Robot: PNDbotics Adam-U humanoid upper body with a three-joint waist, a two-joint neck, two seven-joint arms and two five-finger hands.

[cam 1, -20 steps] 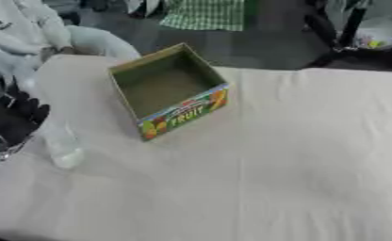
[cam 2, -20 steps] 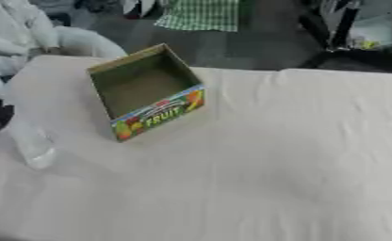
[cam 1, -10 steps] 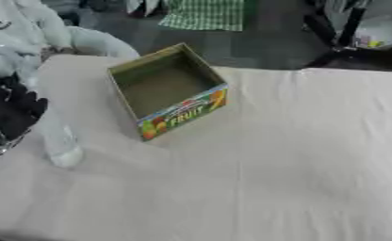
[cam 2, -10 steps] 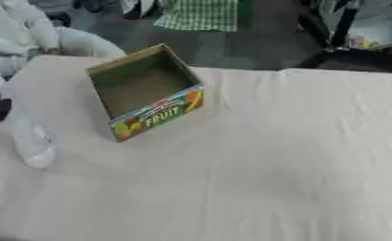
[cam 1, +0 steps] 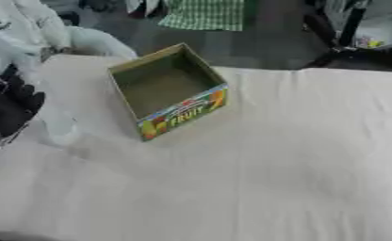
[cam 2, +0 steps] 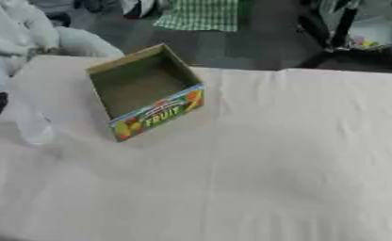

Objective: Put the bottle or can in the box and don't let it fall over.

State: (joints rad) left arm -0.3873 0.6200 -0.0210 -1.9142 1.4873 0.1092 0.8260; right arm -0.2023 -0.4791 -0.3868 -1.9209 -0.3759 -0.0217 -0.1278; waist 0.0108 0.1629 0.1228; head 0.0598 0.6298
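Held tilted in the left robot hand near the left edge of the table (cam 2: 298, 155), a clear plastic bottle (cam 2: 33, 123) shows as a pale, see-through shape against the cream cloth; its outline is blurred, so neither cap nor label can be made out. It is outside the box, to that box's left and slightly nearer the camera, with a strip of bare cloth between the two.

Just beside the bottle, at the left border, is the left robot hand (cam 1: 8, 107), black, with dark fingers (cam 1: 22, 89) pointing up and toward the bottle. Those fingers hold the bottle, but how far they are curled cannot be told, since the shapes run together at the frame's edge. A silver joint of the arm shows below the hand. The right robot hand appears in neither view.

The box is an open-topped cardboard fruit carton (cam 1: 168, 90), set at a skew on the far left part of the table, one corner toward the camera. Its inside is plain olive-brown and holds nothing visible; the near outer face carries coloured fruit pictures and the word FRUIT.

Beyond the table's far left corner a person in pale clothing (cam 1: 34, 33) sits at the edge, not touching anything.
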